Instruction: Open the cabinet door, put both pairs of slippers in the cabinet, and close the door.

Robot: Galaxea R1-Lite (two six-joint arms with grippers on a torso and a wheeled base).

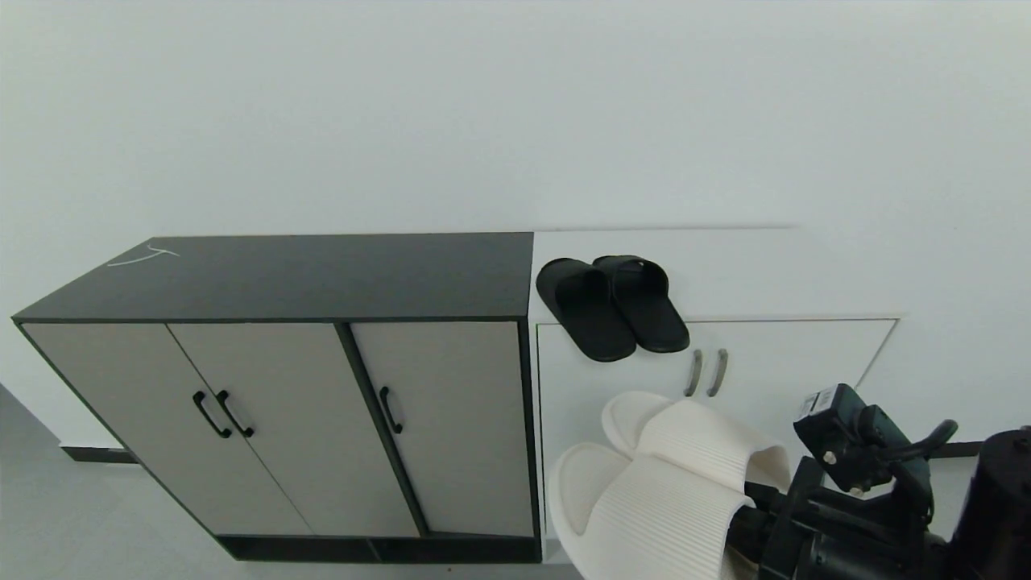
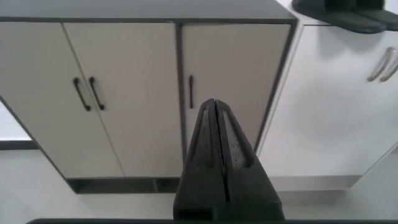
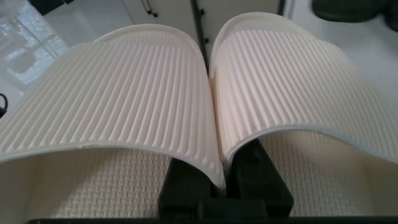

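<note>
**A:** What's the right claw (image 3: 225, 179) got?

**B:** It's clamped on the inner straps of both white slippers (image 3: 155, 93), which fan out just ahead of it. The left claw (image 2: 214, 115) is pressed shut and empty, and straight ahead of it is the grey cabinet (image 2: 236, 81), doors closed.

**A:** Best approach?

**B:** I'd part the left fingers, take one of the black handles (image 2: 191, 91) squarely and pull gently, keeping the white pair clear.

**A:** Counts?

**B:** Two white slippers. Two black slippers (image 1: 612, 306) on the white cabinet (image 1: 765, 274), beyond the right claw. Three black handles, two grey handles (image 1: 693, 372).
</note>
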